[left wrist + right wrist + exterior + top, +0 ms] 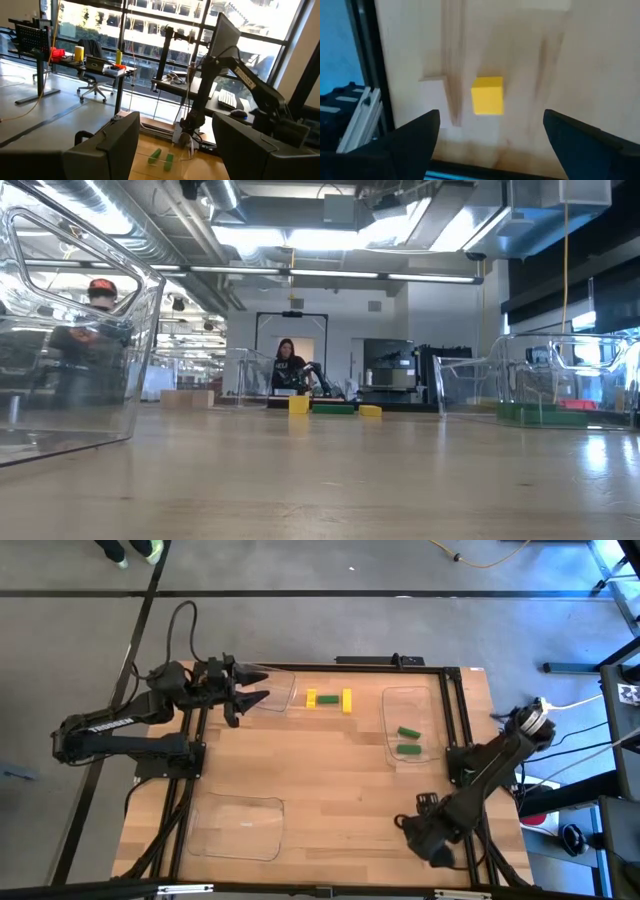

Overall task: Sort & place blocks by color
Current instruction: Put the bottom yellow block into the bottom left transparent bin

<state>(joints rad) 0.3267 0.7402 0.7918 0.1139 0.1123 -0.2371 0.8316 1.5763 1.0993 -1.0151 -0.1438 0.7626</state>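
High view: I find my right gripper (pixel 432 840) at the table's near right corner, jaws spread and empty, the left gripper (pixel 250 686) likewise spread over the far-left tray (pixel 284 690), with yellow blocks (pixel 329 699) between the far trays. Right wrist view: one yellow cube (pixel 487 95) lies just ahead between my open fingers (pixel 415 135), so I judge the right arm nearer.

Two dark arms (pixel 120 735) — black cables, white lettering

light: bright ceiling strips, window daylight | right wrist blurred | tray (pixel 60 330) glare
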